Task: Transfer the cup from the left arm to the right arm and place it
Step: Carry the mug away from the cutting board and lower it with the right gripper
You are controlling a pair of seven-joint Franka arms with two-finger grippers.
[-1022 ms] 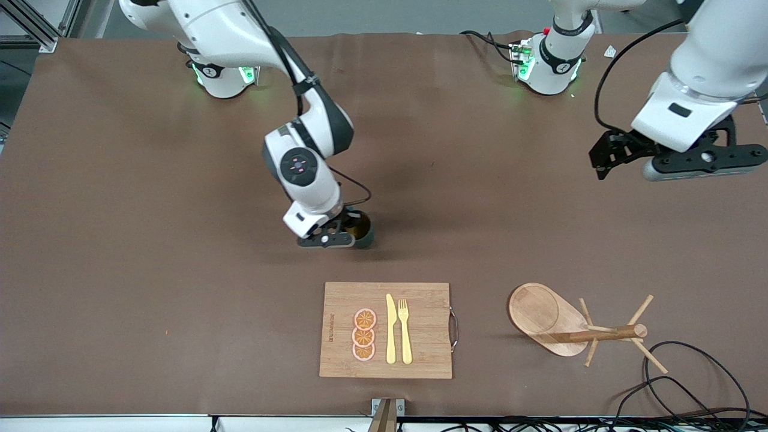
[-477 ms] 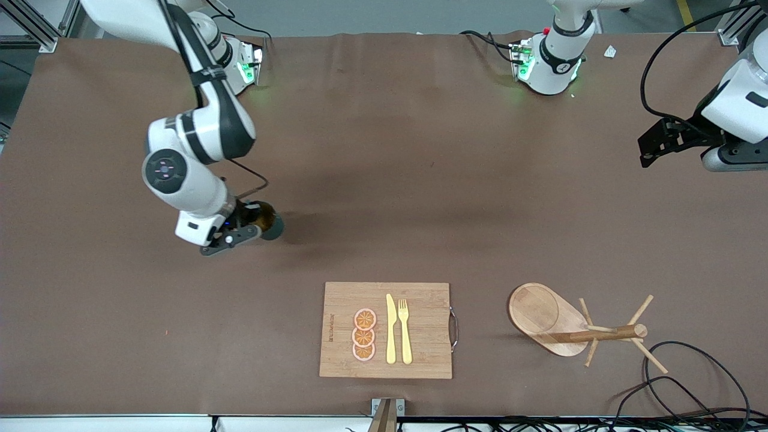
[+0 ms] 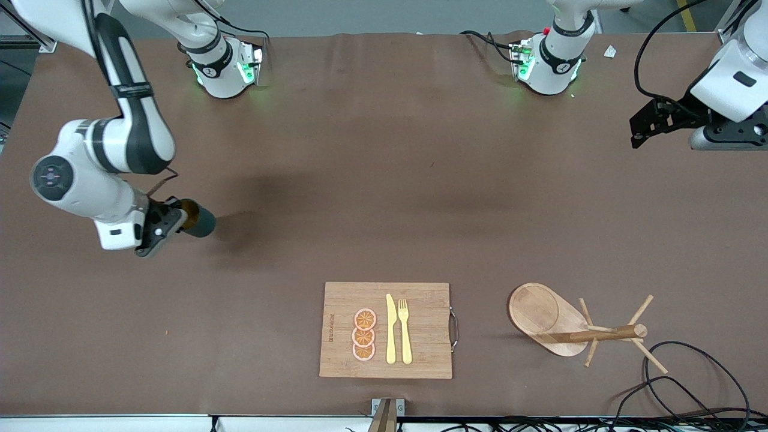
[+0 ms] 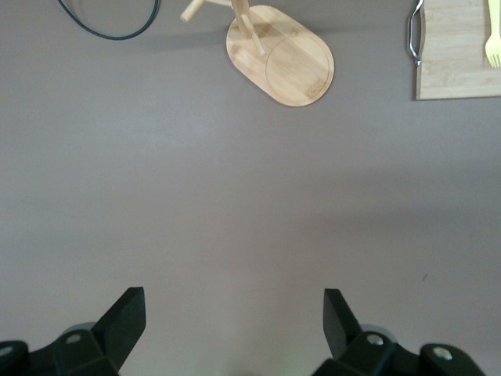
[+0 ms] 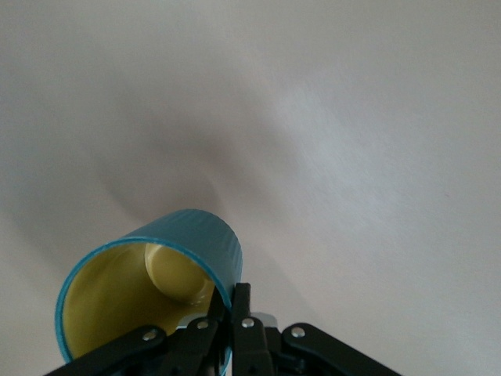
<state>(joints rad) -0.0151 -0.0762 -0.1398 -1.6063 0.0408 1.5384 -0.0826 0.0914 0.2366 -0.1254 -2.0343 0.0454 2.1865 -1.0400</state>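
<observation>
The right end effector [image 3: 170,221] is pinching the cup [image 3: 198,221] over the worktop's [image 3: 384,180] right-arm end; placing is next. The left end effector [image 4: 235,321] is waiting spread.

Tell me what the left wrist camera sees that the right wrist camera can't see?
Only the left wrist view shows the wooden peg rack, a corner of the cutting board with a yellow fork, a black cable, and the open, empty left end effector. Only the right wrist view shows the cup, yellow inside, gripped at its rim by the right end effector. Both show the brown table.
</observation>
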